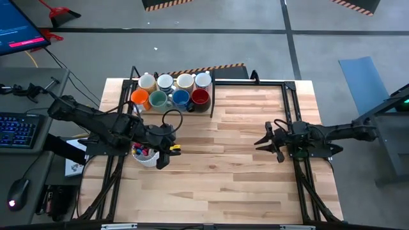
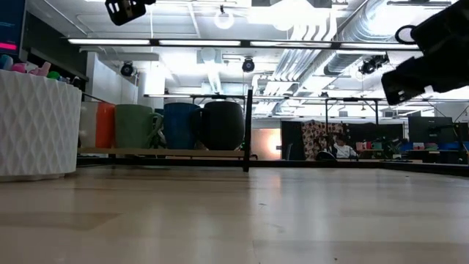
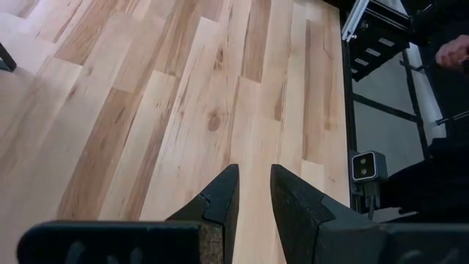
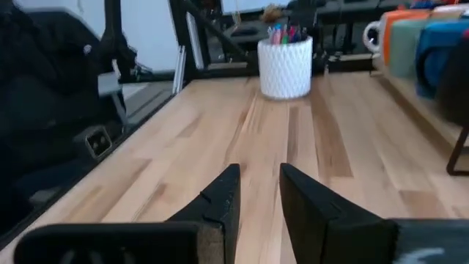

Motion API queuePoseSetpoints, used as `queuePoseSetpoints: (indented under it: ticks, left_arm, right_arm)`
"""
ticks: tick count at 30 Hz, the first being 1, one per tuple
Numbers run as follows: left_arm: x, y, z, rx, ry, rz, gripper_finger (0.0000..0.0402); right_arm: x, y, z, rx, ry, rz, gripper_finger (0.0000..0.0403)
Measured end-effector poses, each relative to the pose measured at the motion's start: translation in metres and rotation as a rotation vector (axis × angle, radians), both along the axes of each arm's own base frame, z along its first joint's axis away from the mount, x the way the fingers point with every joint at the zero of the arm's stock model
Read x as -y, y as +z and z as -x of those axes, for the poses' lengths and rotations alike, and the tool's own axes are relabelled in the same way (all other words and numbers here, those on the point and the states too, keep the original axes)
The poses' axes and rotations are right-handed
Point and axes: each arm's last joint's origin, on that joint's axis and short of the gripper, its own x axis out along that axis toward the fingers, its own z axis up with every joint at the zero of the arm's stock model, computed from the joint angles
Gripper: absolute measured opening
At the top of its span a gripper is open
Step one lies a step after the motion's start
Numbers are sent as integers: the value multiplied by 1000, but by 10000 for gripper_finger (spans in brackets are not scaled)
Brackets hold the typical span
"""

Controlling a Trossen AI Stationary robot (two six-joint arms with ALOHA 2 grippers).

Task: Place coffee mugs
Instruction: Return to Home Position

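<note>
Eight coffee mugs stand upright in two rows on a low dark-framed shelf [image 1: 211,105] at the table's far left. White ones [image 1: 175,81] are at the back. In front are orange [image 1: 140,98], green [image 1: 158,99], blue [image 1: 181,98] and dark red [image 1: 200,97]. The low view shows the front row: orange [image 2: 105,125], green [image 2: 135,126], blue [image 2: 182,125], dark red [image 2: 223,125]. My left gripper [image 1: 163,161] [image 3: 254,183] hangs over bare wood beside the pen holder, open by a narrow gap. My right gripper [image 1: 261,142] [image 4: 259,183] hovers at the table's right, pointing left, also narrowly open.
A white patterned pen holder with markers [image 1: 146,153] [image 4: 284,66] [image 2: 37,125] stands under the left arm, on the near side of the mug shelf. Dark frame rails [image 1: 291,102] run along the table's sides. A person's hand [image 3: 454,51] shows beyond the table's edge.
</note>
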Motion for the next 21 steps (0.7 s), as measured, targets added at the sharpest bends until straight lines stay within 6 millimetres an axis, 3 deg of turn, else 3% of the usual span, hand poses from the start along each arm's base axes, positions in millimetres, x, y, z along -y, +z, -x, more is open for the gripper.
queuePoseSetpoints:
  ticks: [10, 21]
  left_arm:
    - [0, 0, 0, -1, 0, 0, 69]
    - [0, 0, 0, 0, 0, 0, 69]
  right_arm:
    - [3, 14, 12, 186, -65, 45, 81]
    - [-2, 11, 11, 134, -61, -33, 81]
